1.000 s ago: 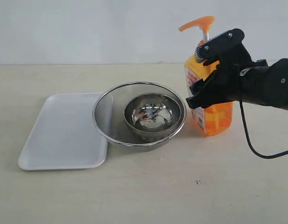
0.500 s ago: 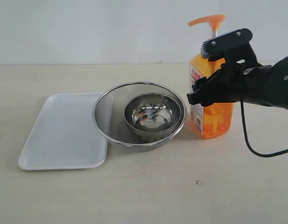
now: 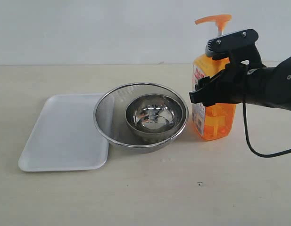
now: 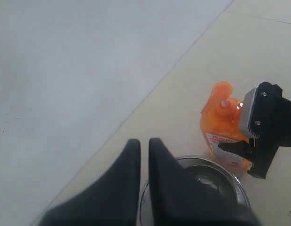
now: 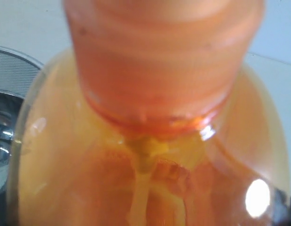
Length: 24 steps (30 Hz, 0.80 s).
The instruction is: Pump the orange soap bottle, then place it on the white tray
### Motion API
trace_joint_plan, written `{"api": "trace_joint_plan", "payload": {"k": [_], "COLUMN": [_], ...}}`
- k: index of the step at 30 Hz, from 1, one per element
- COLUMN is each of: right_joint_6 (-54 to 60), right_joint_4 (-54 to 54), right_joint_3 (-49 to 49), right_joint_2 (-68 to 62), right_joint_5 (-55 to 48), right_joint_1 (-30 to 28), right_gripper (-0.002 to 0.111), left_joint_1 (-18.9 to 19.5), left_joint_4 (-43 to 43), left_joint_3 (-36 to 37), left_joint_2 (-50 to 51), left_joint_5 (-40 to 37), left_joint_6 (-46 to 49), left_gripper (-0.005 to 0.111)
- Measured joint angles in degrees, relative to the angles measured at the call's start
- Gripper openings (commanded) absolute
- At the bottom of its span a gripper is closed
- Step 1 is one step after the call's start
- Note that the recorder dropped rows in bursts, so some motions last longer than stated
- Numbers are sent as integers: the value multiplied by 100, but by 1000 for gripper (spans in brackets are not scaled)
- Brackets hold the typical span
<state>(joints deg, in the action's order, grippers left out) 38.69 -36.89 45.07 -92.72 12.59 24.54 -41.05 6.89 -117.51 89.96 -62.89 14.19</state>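
Bright, even light, soft shadows; glare on the steel bowl (image 3: 152, 115); orange soap bottle (image 5: 145, 141) blurred in right wrist view.

A plain, pale grey-white wall (image 3: 88, 28) fills the upper part of the frame. Below it, a smooth beige tabletop (image 3: 150, 197) spreads across the rest, softly and evenly lit, with one tiny dark speck (image 3: 199, 183) lower right of centre.

Right claw (image 3: 202, 71) clamps the orange soap bottle (image 3: 218, 120); left claw (image 4: 144, 141) fingers nearly touch.
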Motion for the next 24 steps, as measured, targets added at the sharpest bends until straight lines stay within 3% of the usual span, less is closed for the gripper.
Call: {"api": "trace_joint_plan", "payload": {"k": [24], "right_joint_6": [-52], "right_joint_4": [0], "right_joint_3": [0], "right_joint_2": [0], "right_joint_5": [24], "right_joint_1": [0], "right_gripper": [0], "left_joint_1": [0], "left_joint_4": [1020], "left_joint_3": [0], "left_joint_2": [-802], "left_joint_5": [-707], "left_joint_6": [-546], "left_gripper": [5]}}
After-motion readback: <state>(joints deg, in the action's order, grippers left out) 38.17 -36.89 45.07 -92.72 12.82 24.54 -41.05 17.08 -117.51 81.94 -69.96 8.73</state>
